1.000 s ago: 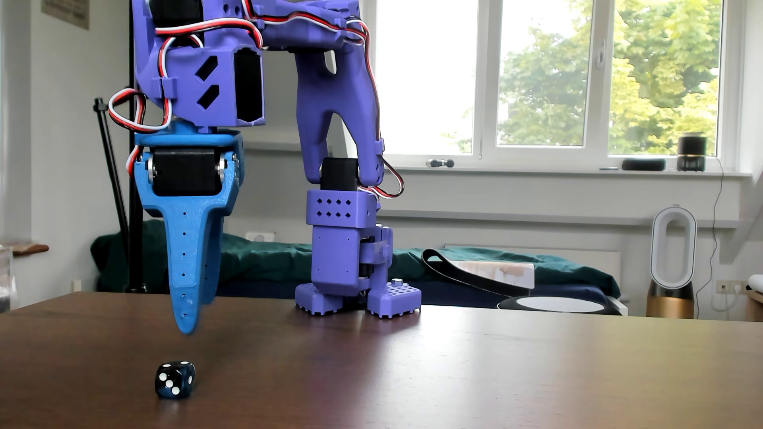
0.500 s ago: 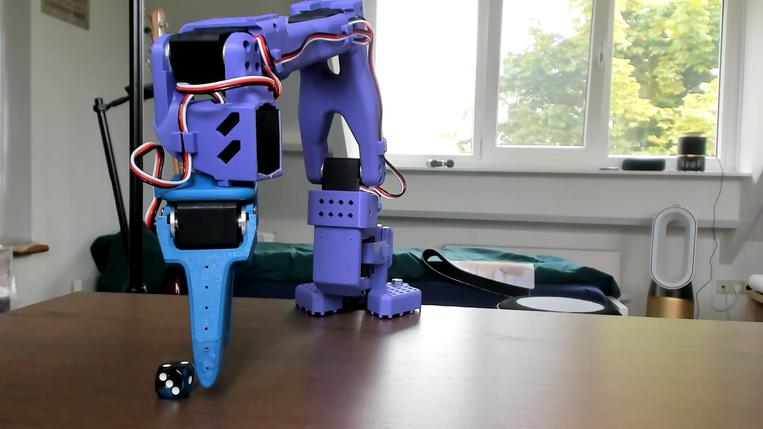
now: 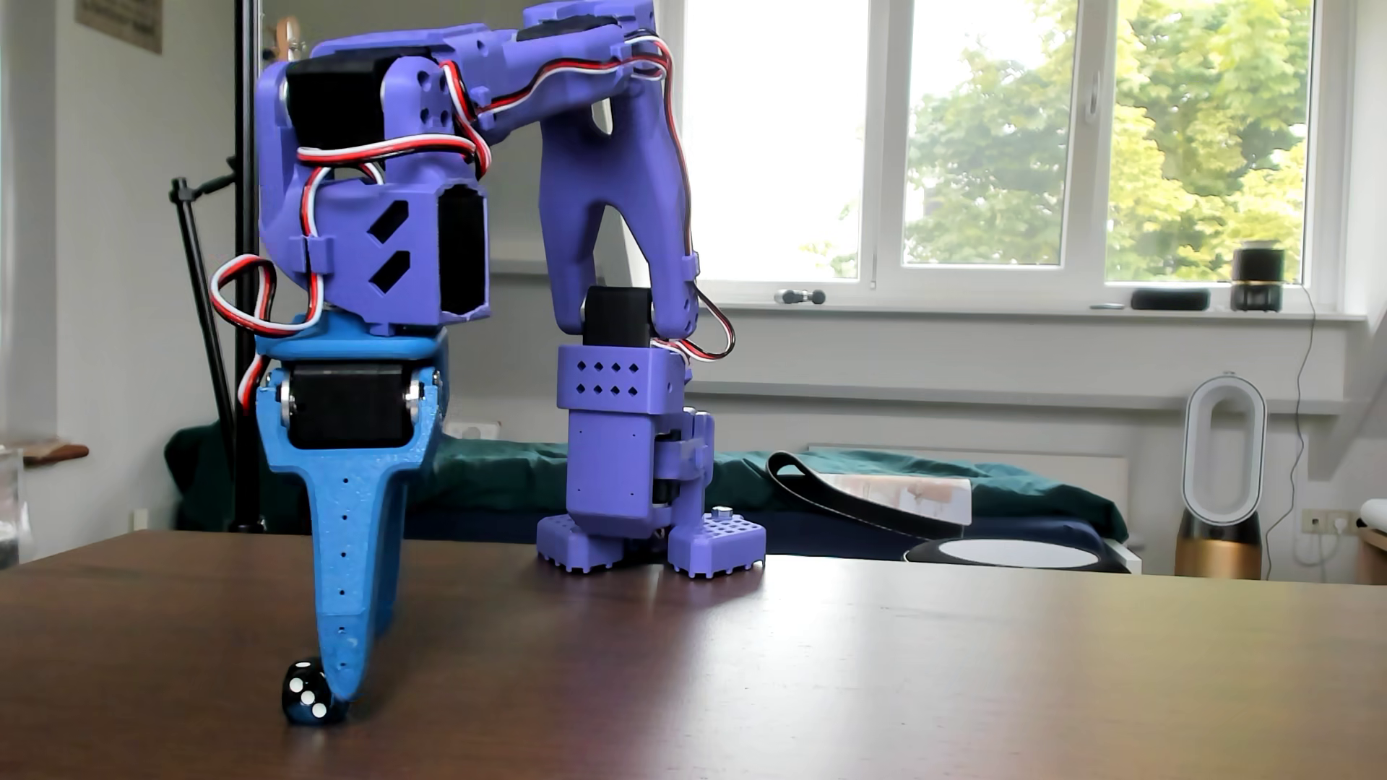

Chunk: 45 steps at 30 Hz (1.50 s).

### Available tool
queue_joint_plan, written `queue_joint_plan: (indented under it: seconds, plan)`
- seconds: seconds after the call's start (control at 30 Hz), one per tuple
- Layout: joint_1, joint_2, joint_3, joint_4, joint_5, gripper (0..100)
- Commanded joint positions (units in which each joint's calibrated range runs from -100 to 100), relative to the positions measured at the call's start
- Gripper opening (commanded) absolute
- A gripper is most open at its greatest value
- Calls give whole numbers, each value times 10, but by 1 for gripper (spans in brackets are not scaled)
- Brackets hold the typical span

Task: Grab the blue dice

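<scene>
The blue dice (image 3: 305,694) is a small dark glossy cube with white pips. It rests on the brown table (image 3: 825,675) near the front left. My gripper (image 3: 349,691) points straight down, with its bright blue fingers (image 3: 353,570) seen side on, one behind the other. Its tip is at table level right beside the dice and covers the dice's right edge. The gap between the jaws is hidden from this angle, so I cannot tell whether the dice sits between them or just to their left.
The purple arm's base (image 3: 645,540) stands at the table's back edge, right of the gripper. Behind the table are a bed with a green cover (image 3: 525,472), a white fan (image 3: 1223,450) and a window sill with small objects.
</scene>
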Motion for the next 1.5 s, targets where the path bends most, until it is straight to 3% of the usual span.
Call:
queue_joint_plan:
  seconds: [0.0,0.7,0.97,1.3,1.47]
  plan:
    - [6,-9,-42,-1,2,29]
    - [20,-6,-34,-1,2,28]
    - [19,31,-36,-1,2,15]
    - [19,33,-40,-1,2,12]
    - [19,33,-42,-1,1,1]
